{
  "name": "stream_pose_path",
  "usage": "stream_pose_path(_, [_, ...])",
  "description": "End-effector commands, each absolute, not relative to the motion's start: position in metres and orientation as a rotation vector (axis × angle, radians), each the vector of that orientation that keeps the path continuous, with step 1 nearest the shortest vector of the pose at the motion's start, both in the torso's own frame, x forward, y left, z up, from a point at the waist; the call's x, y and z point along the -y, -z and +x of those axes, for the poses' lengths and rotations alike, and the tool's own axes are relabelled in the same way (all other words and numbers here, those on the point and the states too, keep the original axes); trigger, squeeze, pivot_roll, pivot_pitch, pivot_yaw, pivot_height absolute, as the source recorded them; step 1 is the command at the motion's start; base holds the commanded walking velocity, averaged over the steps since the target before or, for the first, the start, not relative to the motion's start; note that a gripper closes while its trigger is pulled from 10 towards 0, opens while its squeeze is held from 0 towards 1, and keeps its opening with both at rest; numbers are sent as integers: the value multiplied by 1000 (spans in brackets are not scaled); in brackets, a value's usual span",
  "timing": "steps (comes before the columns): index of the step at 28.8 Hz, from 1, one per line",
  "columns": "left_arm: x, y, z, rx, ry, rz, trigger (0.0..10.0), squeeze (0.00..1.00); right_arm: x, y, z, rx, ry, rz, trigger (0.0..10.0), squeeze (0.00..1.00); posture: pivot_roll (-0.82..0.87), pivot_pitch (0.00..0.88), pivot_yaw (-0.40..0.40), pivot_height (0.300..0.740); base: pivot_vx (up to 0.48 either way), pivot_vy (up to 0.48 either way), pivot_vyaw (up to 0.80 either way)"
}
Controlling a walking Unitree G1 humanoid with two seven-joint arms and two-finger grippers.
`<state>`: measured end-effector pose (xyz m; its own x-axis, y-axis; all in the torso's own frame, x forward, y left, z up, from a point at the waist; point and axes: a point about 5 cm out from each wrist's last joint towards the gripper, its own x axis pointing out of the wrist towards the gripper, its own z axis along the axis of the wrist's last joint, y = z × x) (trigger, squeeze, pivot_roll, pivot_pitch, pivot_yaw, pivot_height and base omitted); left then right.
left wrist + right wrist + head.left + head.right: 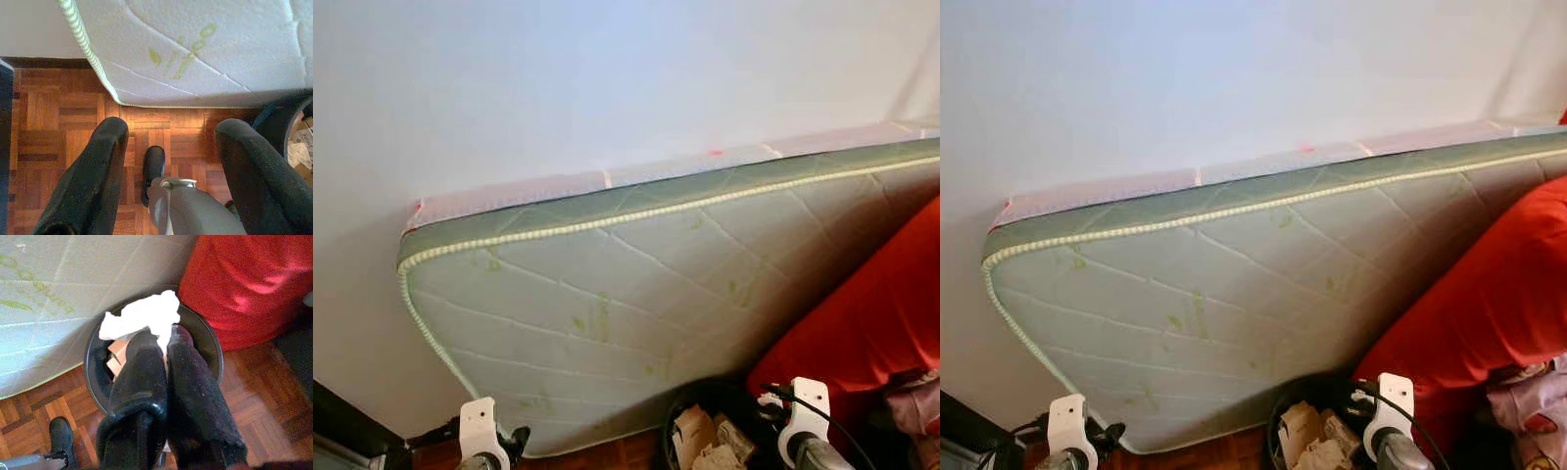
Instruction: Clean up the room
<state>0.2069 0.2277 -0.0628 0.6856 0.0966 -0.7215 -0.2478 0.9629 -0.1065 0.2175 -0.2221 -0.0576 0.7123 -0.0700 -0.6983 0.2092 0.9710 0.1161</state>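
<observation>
My right gripper is shut on a crumpled white tissue, which sticks out past the fingertips. It hangs right above a round black bin on the floor that holds scraps of cardboard and paper. The bin stands against the foot of a pale green mattress. My left gripper is open, with nothing between its fingers, over the parquet floor near the mattress's lower corner.
The mattress leans on edge against a white wall. A red cloth is heaped to the right of the bin, with pink fabric beside it. Dark furniture stands at the far left. My black foot rests on the floor.
</observation>
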Motion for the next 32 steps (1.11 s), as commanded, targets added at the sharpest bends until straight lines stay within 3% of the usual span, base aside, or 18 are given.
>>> stream_pose_path(1, [-230, 63, 206, -800, -191, -185, 10000, 0, 223, 58, 218, -765, 166, 204, 10000, 0, 97, 0, -9, 740, 0, 0, 0])
stream_pose_path(16, [-229, 63, 205, -797, -192, -189, 10000, 0, 222, 55, 220, -736, 132, 185, 10000, 0, 96, 0, -11, 740, 0, 0, 0])
stream_pose_path(32, [-229, 63, 206, -793, -191, -189, 10000, 0, 221, 54, 222, -756, 40, 115, 10000, 0, 98, 0, -15, 740, 188, 0, 0])
